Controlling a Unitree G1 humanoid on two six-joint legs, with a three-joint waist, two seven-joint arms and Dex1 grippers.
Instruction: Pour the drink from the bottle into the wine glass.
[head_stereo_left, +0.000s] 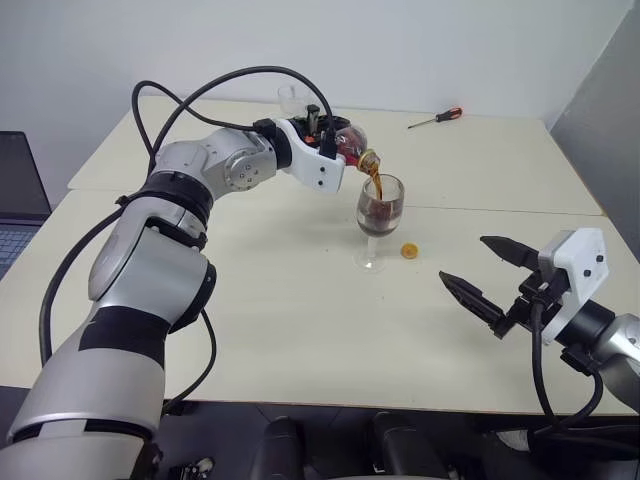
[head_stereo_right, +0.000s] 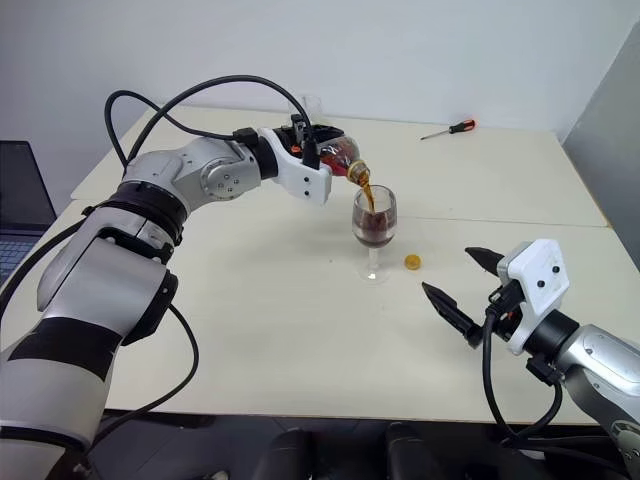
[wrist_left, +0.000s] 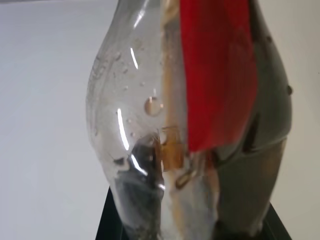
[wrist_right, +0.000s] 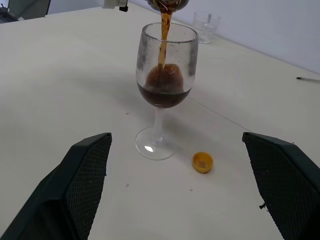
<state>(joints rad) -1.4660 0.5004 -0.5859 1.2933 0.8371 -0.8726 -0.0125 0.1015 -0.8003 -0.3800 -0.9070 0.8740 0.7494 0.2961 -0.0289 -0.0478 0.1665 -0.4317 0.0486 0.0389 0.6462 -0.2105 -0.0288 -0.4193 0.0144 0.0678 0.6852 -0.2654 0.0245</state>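
Observation:
My left gripper (head_stereo_left: 335, 140) is shut on the clear bottle (head_stereo_left: 353, 148) with its red label, holding it tipped over the wine glass (head_stereo_left: 378, 215). A thin stream of the dark brown drink (wrist_right: 164, 35) runs from the bottle's mouth into the bowl, which is roughly a third full. The wine glass stands upright on the cream table (head_stereo_left: 300, 330). The bottle's body (wrist_left: 200, 125) is close up in the left wrist view. My right gripper (head_stereo_left: 480, 275) hovers open near the table's front right, pointing at the glass, with nothing between its fingers.
A small yellow cap (head_stereo_left: 409, 251) lies on the table just right of the glass's foot. A short clear tumbler (wrist_right: 206, 26) stands behind the glass. A screwdriver (head_stereo_left: 436, 118) lies at the back right. A laptop (head_stereo_left: 20, 200) sits at the far left.

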